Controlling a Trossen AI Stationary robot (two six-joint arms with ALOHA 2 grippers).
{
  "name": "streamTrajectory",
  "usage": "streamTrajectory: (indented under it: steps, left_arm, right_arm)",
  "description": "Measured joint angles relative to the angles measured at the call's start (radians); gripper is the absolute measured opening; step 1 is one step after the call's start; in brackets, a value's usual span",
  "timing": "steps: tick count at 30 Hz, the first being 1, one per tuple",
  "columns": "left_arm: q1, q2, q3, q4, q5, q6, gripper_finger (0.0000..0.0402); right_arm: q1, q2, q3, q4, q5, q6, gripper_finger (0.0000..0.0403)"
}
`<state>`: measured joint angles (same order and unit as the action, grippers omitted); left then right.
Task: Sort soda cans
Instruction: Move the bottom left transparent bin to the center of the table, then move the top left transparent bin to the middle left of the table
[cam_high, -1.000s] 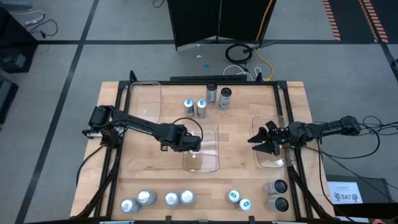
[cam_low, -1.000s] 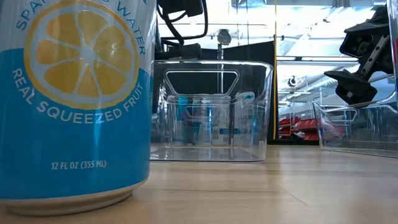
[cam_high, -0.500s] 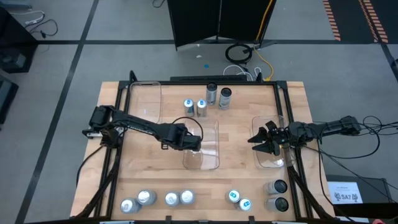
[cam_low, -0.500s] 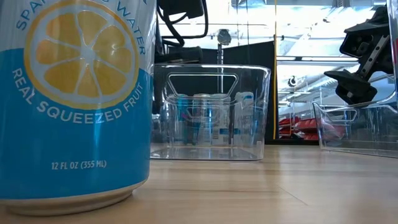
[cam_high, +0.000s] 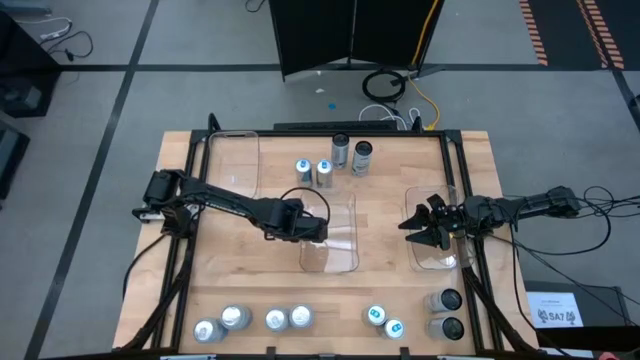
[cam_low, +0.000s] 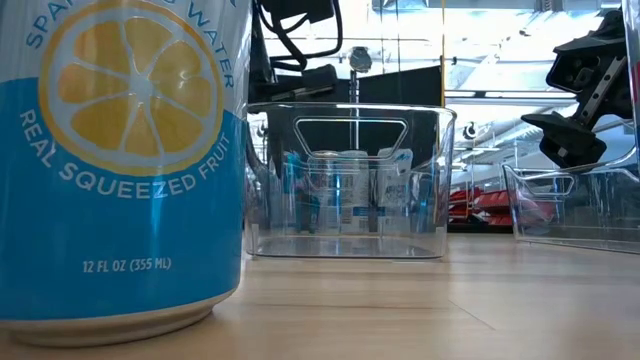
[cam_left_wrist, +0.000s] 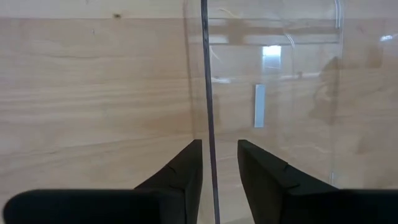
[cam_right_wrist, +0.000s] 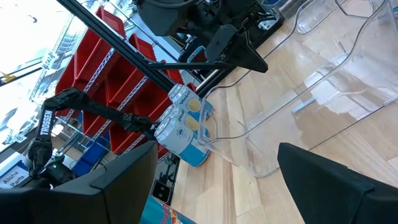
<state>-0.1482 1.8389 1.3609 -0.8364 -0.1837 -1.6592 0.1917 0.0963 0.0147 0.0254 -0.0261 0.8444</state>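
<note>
Left end effector (cam_high: 318, 229) straddles your middle bin's (cam_high: 340, 255) wall, fingers slightly parted. Right end effector (cam_high: 415, 228) hovers spread. Nearest can (cam_low: 120, 160) reads "REAL SQUEEZED FRUIT".

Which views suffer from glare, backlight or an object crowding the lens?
Low view: a lemon sparkling-water can crowds the left side, and the room behind is blown out by backlight. Left wrist view: a bright reflection sits on the clear bin wall. High view: evenly lit, no harsh shadows.
</note>
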Motion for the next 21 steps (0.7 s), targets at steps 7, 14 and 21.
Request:
streamTrajectory:
  steps: [7,14,21]
  left_arm:
    - [0.0,-0.038,0.0,-0.052,0.01,0.021,0.0112]
    - [0.0,-0.115,0.001,-0.073,0.008,0.141,0.0112]
    - [0.0,-0.196,0.001,-0.118,-0.069,0.353,0.0112]
  right_arm:
    - [0.0,0.0,0.0,0.0,0.0,0.0,0.0325]
    - [0.0,0.001,0.0,-0.004,0.0,0.0,0.0325]
    - [0.0,0.002,0.0,-0.004,0.0,0.0,0.0325]
